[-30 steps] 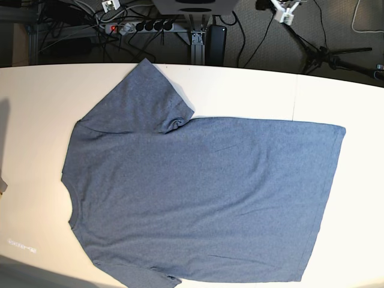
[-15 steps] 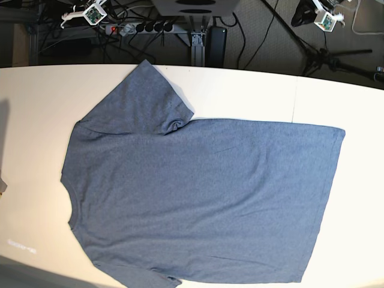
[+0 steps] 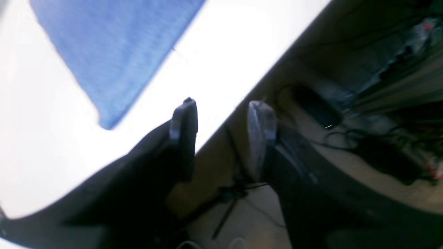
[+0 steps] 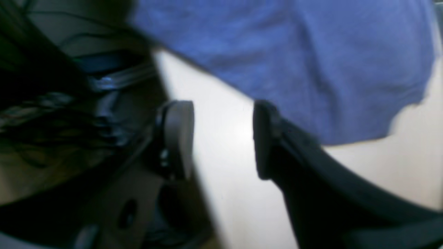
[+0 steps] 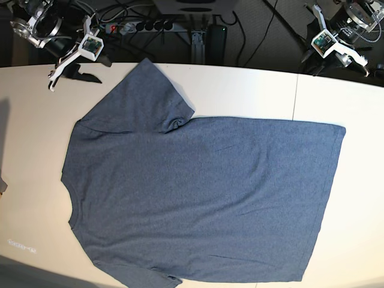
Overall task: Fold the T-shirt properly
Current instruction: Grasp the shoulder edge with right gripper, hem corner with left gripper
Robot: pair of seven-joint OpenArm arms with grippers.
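The T-shirt (image 5: 198, 192) is spread flat, plain side up, across the middle of the white worktop (image 5: 252, 90). Its collar is turned toward the left edge of the base view and its hem toward the right. One short sleeve (image 5: 147, 99) is laid out toward the far edge, with a small pucker at the armpit. The other sleeve is cut off by the bottom edge of the picture.

The right hand (image 5: 81, 63) is seen at the far left corner of the worktop, near the sleeve but apart from it. In its wrist view the fingers (image 4: 178, 138) are held apart with bare worktop between them, and blue cloth is seen beyond them; the picture is blurred, so it cannot be told whether the fingertip brushes the cloth.

The left hand (image 5: 336, 51) is seen at the far right edge, well apart from the shirt. Its fingers (image 3: 185, 135) are likewise apart, with nothing between them, over the worktop's edge; a corner of the hem (image 3: 110, 62) is seen farther off.

A power strip (image 5: 141, 26) and cables lie on the floor behind.
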